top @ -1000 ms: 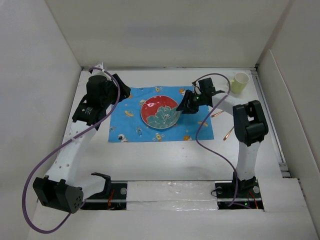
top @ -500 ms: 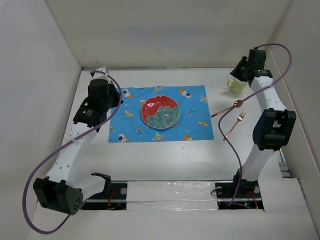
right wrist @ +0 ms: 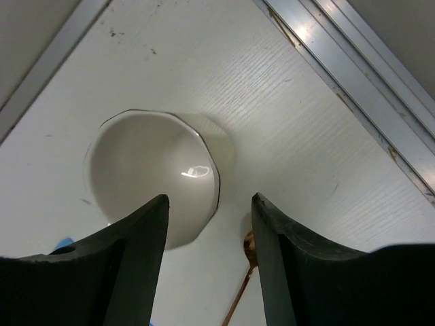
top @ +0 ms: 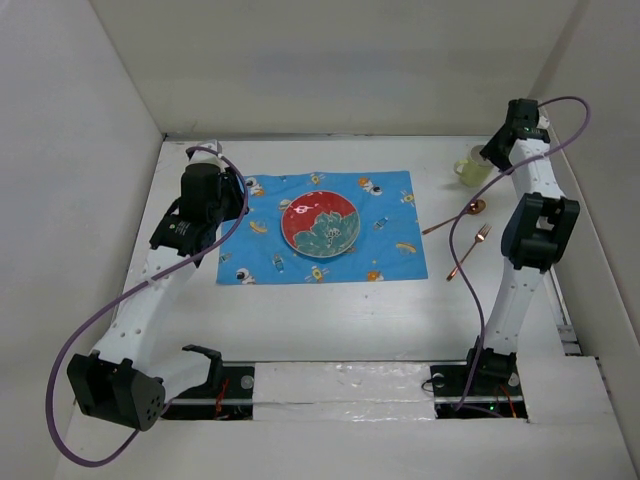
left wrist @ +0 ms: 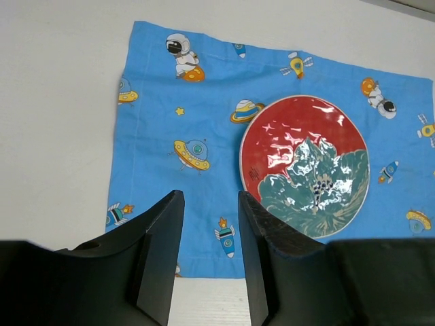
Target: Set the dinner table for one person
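Two tools, both with fingers apart and nothing held. The left tool (left wrist: 209,204) hangs above the far left part of the blue placemat (left wrist: 177,102). The red and green plate (left wrist: 304,166) lies on the cloth just beyond its right finger. The right tool (right wrist: 209,204) is poised over the pale cup (right wrist: 149,176) at the far right corner. Its fingers frame the cup's right side; whether they touch it I cannot tell. The white surface (top: 330,320) carries everything. A copper spoon (top: 450,220) and fork (top: 468,252) lie on it right of the placemat. A second ago the right tool was at the plate's right rim, over the cloth; it has since swung out to the cup. The left arm has barely shifted, and plate, cloth and cup lie where they did.
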`<state>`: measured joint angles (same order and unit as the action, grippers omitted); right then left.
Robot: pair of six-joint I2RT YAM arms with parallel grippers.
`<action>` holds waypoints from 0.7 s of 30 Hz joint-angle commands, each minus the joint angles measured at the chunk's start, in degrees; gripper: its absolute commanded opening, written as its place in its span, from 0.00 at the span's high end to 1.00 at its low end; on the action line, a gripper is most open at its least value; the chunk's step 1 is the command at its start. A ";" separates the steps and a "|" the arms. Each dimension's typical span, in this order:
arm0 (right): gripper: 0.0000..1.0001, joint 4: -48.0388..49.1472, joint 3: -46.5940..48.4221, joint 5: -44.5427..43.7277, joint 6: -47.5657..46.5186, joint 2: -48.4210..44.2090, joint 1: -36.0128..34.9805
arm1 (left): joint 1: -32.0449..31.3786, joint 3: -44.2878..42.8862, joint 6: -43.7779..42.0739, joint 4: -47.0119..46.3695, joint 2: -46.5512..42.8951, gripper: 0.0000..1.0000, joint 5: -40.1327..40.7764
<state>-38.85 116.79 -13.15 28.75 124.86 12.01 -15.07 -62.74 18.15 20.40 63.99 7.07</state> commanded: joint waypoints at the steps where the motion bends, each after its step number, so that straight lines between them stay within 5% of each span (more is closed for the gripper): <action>1: 0.44 -5.43 7.39 -0.92 0.08 3.27 0.47 | -0.40 -2.21 -1.54 -1.33 -0.35 0.65 1.72; 4: 0.52 -5.01 7.58 0.48 0.08 5.13 0.47 | -0.40 -1.95 -1.19 -1.59 -0.27 0.65 1.72; 7: 0.97 -3.69 6.78 2.16 0.43 5.05 1.09 | -0.40 -2.30 -0.93 -1.68 -0.27 0.65 1.89; 8: 1.00 -3.34 6.61 2.16 0.51 4.17 1.09 | -0.40 -2.39 -0.84 -1.68 -0.35 0.65 1.81; 14: 1.00 3.87 4.84 1.02 -3.43 -3.65 -3.64 | -0.40 -2.30 -0.57 -1.86 -0.88 0.60 0.31; 21: 1.00 -3.59 10.56 6.55 -9.59 -3.04 -13.31 | -0.40 -1.42 -0.05 -2.39 -1.41 0.50 -2.41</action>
<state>-43.07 122.93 -10.48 22.33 126.54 4.16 -15.07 -62.74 17.91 20.32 64.01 6.33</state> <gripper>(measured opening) 0.163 0.494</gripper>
